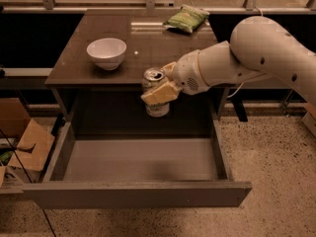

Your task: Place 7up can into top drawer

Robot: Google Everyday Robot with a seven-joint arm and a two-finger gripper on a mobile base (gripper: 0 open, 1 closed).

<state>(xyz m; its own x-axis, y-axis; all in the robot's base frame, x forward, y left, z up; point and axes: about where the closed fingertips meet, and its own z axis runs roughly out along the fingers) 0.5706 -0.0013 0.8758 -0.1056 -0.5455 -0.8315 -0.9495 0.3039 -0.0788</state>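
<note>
My gripper is shut on the 7up can, a silver-white and green can with a shiny top. It holds the can upright in the air, just past the table's front edge and above the back of the open top drawer. The drawer is pulled fully out, wide and grey, with a bare bottom and a flat front panel. My white arm reaches in from the right.
A white bowl stands on the dark table at the left. A green chip bag lies at the table's back right. Cardboard boxes sit on the floor at the left of the drawer.
</note>
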